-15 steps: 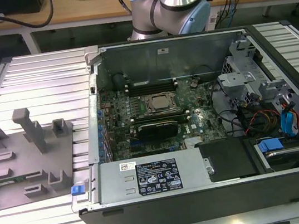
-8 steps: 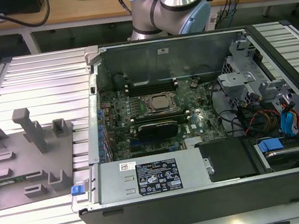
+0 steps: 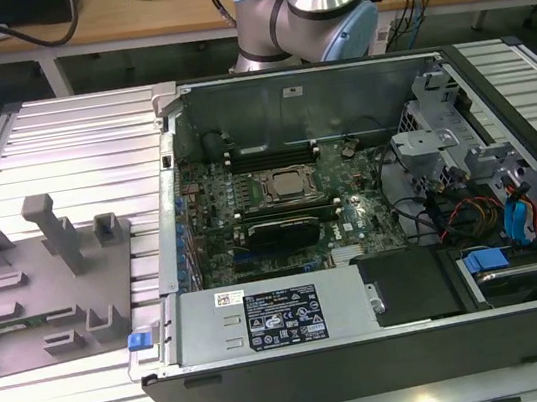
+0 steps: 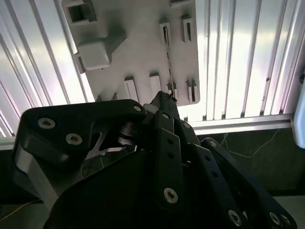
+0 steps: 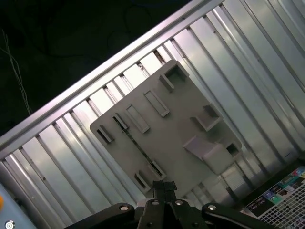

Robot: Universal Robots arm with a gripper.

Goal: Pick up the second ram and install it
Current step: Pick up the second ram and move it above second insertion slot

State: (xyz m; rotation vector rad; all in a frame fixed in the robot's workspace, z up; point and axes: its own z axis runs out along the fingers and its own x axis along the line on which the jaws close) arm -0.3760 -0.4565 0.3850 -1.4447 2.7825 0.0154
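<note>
One thin stick, the second ram, sits on edge in the gray holder in the first wrist view, below my gripper. My fingers are drawn together, gripping nothing.

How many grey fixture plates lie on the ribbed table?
1. The grey fixture plate lies on the ribbed table, at the exterior view's left of the open computer case; both wrist views show it beyond the gripper.

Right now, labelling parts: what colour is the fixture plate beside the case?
Grey fixture plate, best in the first wrist view.
</note>
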